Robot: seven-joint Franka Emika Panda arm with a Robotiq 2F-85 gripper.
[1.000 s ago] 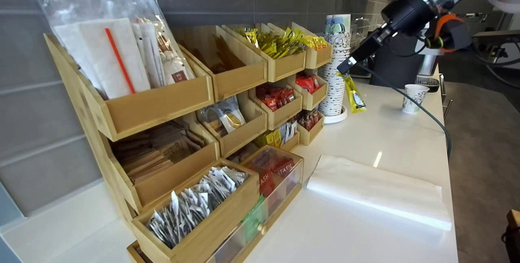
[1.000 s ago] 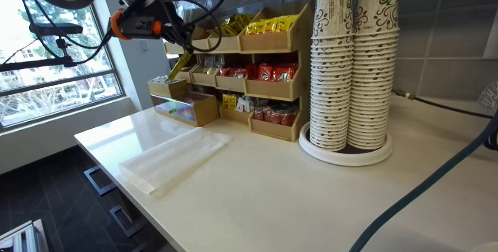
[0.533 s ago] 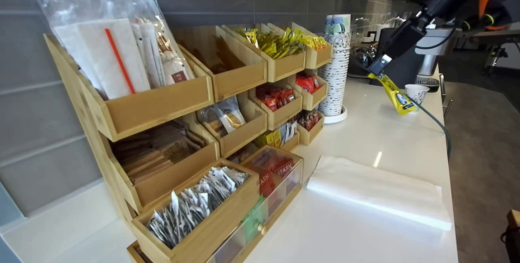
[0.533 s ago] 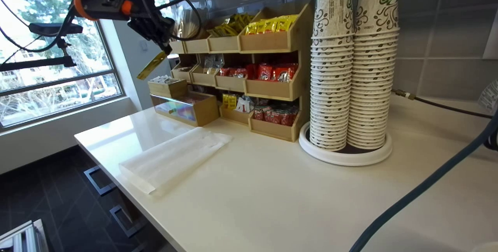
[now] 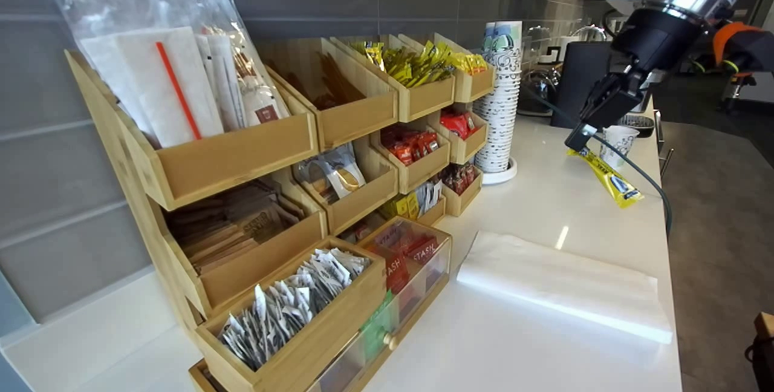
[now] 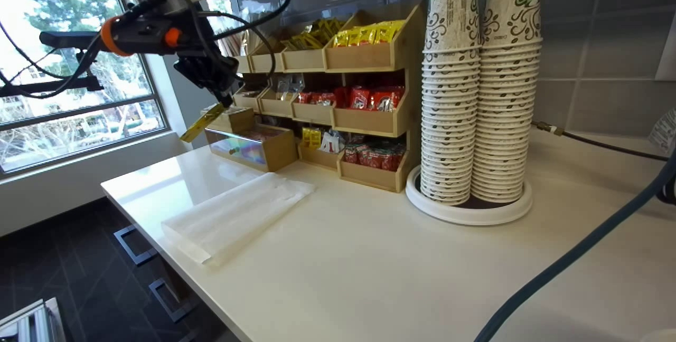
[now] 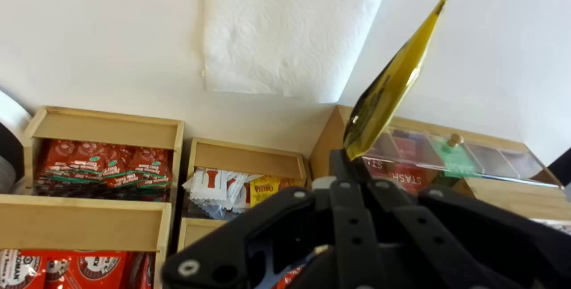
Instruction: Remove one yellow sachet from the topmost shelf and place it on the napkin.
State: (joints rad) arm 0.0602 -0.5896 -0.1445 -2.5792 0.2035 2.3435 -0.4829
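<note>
Presently, the sachet (image 7: 395, 86) juts in midair from the gripper (image 7: 349, 160), whose jaws pinch one end; its free tip points to one o'clock in the wrist view, the napkin (image 7: 290, 30) lying toward eleven. Probably light, pliable and slick, it is best held by an end, sparing the burstable middle.

Behind the long glossy white counter (image 6: 338, 263) rises a wall of large dark-grey tiles (image 6: 570, 36). Beyond one end of the counter is a wide dark-framed glass window (image 6: 121, 78), through which trees (image 6: 58, 12) are seen in bright daylight. Rectangular grey metal handles (image 6: 147, 257) are on the counter's front, a dark floor (image 6: 42, 268) lies below it, and its top shows a narrow streak of light (image 5: 562, 238).
</note>
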